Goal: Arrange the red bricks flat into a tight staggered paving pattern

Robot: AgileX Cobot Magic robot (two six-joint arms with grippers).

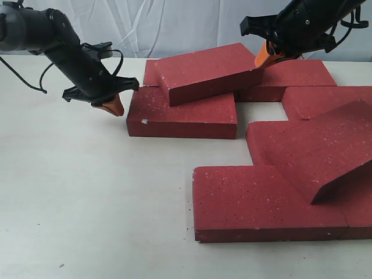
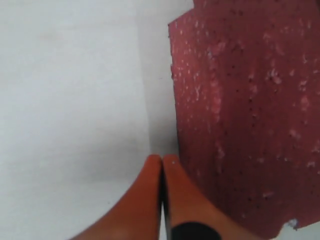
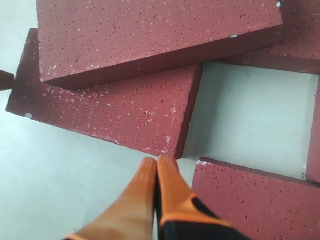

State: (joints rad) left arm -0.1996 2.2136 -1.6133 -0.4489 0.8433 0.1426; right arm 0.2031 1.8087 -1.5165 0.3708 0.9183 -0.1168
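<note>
Several red bricks lie in a loose cluster. One flat brick [image 1: 182, 113] [image 3: 115, 107] carries a second brick [image 1: 209, 72] [image 3: 150, 35] lying askew and tilted on top. My left gripper [image 1: 114, 107] [image 2: 161, 159] is shut and empty, its tips beside the flat brick's [image 2: 245, 115] left end. My right gripper [image 1: 266, 57] [image 3: 157, 161] is shut and empty, hovering by the right end of the tilted brick. Another tilted brick [image 1: 325, 148] leans on flat ones at the right. A large flat brick [image 1: 261, 200] lies in front.
More flat bricks sit at the back right [image 1: 290, 78] and far right [image 1: 328, 99]. A bare gap of white table [image 1: 264, 110] [image 3: 250, 115] opens between the bricks. The table's left half [image 1: 75, 192] is plain white. A pale curtain hangs behind.
</note>
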